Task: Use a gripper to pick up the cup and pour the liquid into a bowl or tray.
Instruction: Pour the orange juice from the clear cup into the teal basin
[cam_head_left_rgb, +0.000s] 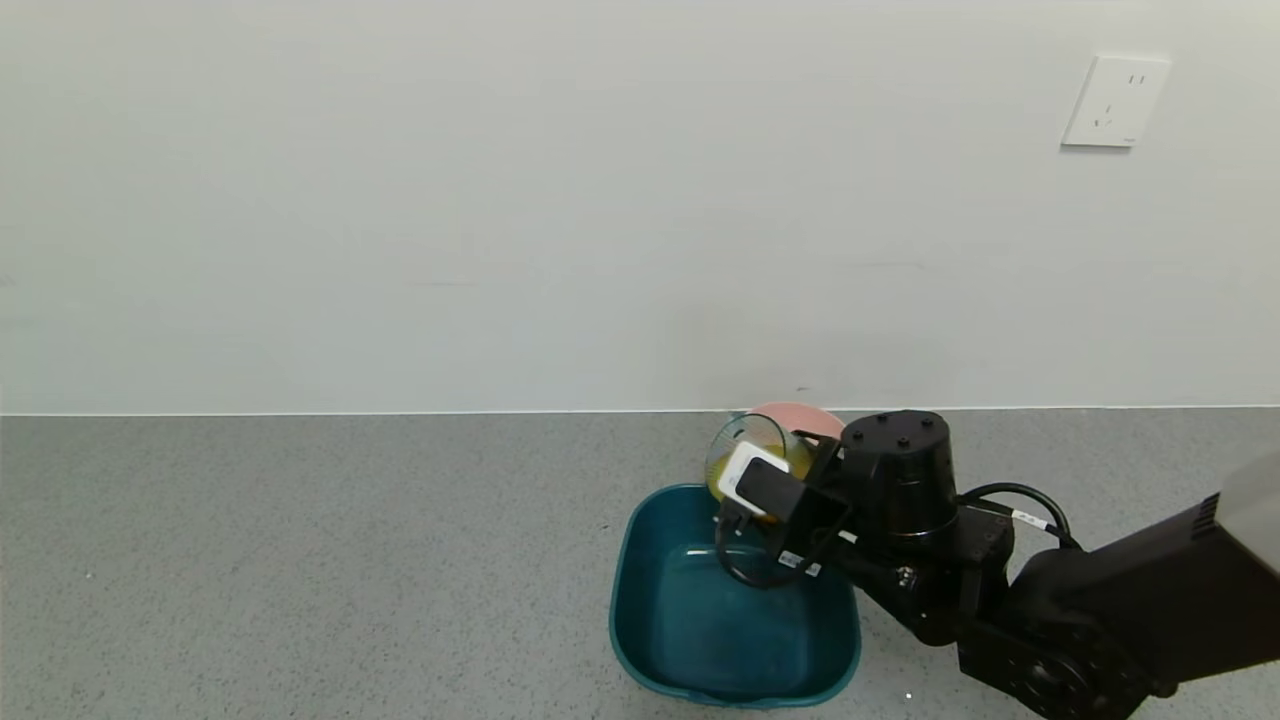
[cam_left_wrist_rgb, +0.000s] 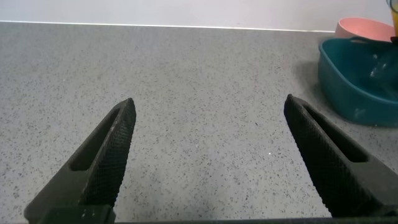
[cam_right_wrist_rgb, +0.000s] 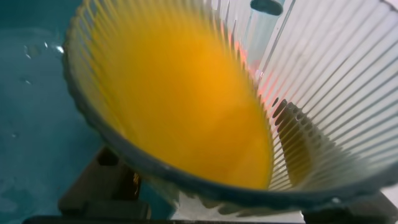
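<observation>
My right gripper (cam_head_left_rgb: 765, 480) is shut on the ribbed translucent cup (cam_head_left_rgb: 752, 452) and holds it tilted over the far right corner of the dark teal basin (cam_head_left_rgb: 640, 640). The yellow-orange liquid (cam_head_left_rgb: 718, 484) lies against the cup's lower side. In the right wrist view the cup (cam_right_wrist_rgb: 323, 81) fills the frame, with the liquid (cam_right_wrist_rgb: 186, 99) reaching its rim and the basin (cam_right_wrist_rgb: 31, 118) below. My left gripper (cam_left_wrist_rgb: 208, 158) is open and empty over the bare floor, left of the basin (cam_left_wrist_rgb: 354, 78); it does not show in the head view.
A round pink bowl (cam_head_left_rgb: 800, 418) stands just behind the cup and the basin, near the wall; it also shows in the left wrist view (cam_left_wrist_rgb: 364, 28). The speckled grey floor (cam_head_left_rgb: 300, 560) stretches left of the basin. A wall socket (cam_head_left_rgb: 1113, 102) is at upper right.
</observation>
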